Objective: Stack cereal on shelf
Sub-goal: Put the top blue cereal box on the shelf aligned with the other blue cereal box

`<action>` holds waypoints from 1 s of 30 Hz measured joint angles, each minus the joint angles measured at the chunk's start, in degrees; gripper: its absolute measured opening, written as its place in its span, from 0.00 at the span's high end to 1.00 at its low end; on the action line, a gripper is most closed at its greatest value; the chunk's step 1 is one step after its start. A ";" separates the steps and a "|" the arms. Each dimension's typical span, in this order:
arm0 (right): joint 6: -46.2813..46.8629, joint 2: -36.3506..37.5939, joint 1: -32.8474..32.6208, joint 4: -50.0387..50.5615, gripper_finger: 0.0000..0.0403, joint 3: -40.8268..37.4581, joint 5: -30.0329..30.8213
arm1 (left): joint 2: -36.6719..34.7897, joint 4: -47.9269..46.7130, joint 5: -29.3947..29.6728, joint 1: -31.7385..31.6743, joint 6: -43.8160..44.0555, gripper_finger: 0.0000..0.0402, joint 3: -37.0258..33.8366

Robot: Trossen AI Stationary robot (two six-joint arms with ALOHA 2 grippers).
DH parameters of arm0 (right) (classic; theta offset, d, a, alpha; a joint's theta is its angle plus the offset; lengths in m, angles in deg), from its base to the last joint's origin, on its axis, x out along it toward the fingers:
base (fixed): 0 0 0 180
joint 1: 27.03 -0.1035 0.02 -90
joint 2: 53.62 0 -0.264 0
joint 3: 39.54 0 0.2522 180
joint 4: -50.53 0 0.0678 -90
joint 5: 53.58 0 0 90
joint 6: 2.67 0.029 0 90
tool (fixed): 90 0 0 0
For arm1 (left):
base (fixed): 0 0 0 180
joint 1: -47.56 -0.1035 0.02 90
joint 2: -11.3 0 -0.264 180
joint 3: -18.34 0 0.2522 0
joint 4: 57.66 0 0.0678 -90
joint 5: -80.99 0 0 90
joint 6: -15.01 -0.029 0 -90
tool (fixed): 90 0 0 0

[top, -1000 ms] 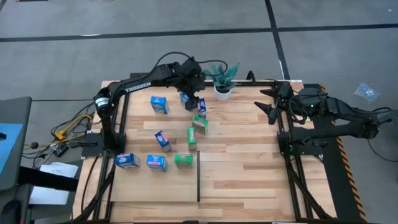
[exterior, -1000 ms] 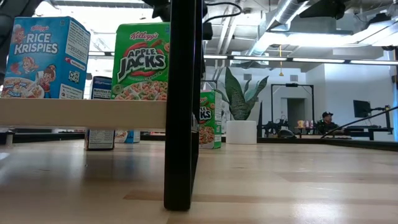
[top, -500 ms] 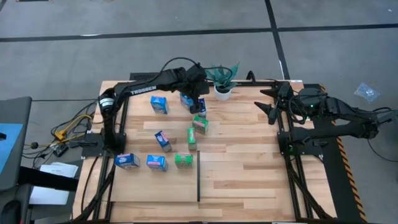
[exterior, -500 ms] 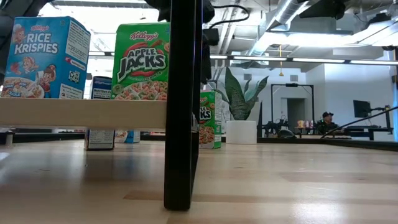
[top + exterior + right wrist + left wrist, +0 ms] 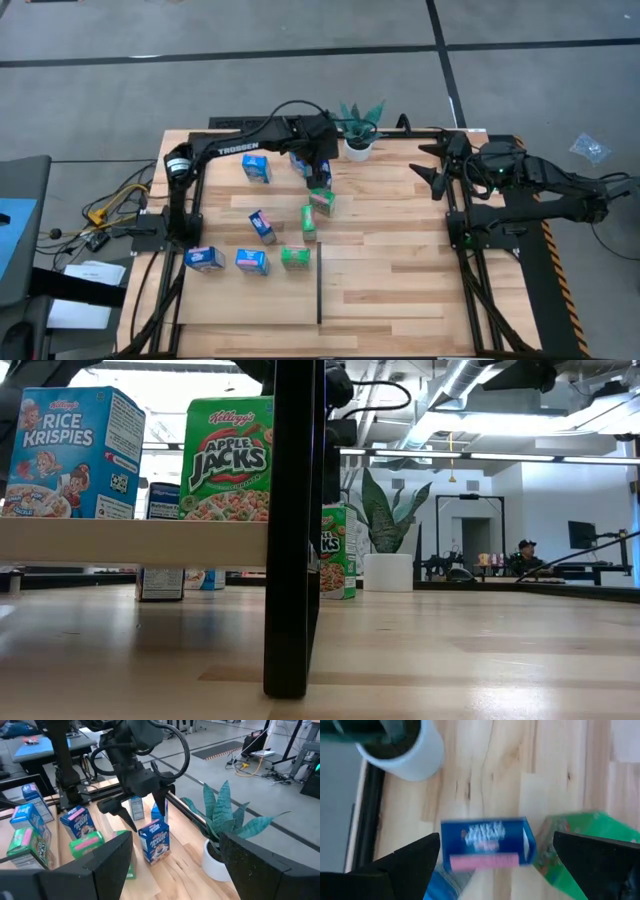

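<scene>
Left hand (image 5: 320, 172): hovers at the far side of the table (image 5: 400, 250), just above an upright blue cereal box (image 5: 155, 841); its fingers (image 5: 405, 860) are spread wide with the box's top between them, and they grip nothing.
Blue cereal box: stands upright near the plant pot (image 5: 357, 150); from the left wrist view its blue top with a pink strip (image 5: 487, 842) sits between the open fingers, and whether a finger brushes it I cannot tell.
Green box (image 5: 321, 201): stands on the table just beside the blue one, on its near side.
Other cereal: one blue box (image 5: 256, 168) stands further left at the far side; a blue box (image 5: 262, 226) and a green one (image 5: 308, 222) sit mid-table.
Shelf (image 5: 130, 540): a light-wood plank with a black upright (image 5: 293, 530); it carries a blue Rice Krispies box (image 5: 75, 455), a green Apple Jacks box (image 5: 226, 460), and probably a third blue one seen from above (image 5: 204, 259).
Right hand (image 5: 435, 172): waits at the table's far right edge, fingers (image 5: 95, 870) wide apart and empty.
Room: a person (image 5: 522, 555) sits far behind the table.
</scene>
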 joint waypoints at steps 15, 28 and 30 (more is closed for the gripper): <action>-0.23 0.00 0.27 0.90 0.20 0.00 -0.04 | 4.16 -1.57 2.00 0.51 -1.16 0.05 0.06; -0.30 0.00 0.42 1.82 0.20 0.00 -0.02 | 4.02 -2.36 4.21 0.73 -2.13 0.12 0.46; -0.57 0.00 0.42 1.82 0.20 0.00 -0.02 | 4.02 -2.36 5.48 0.75 -2.03 0.14 0.46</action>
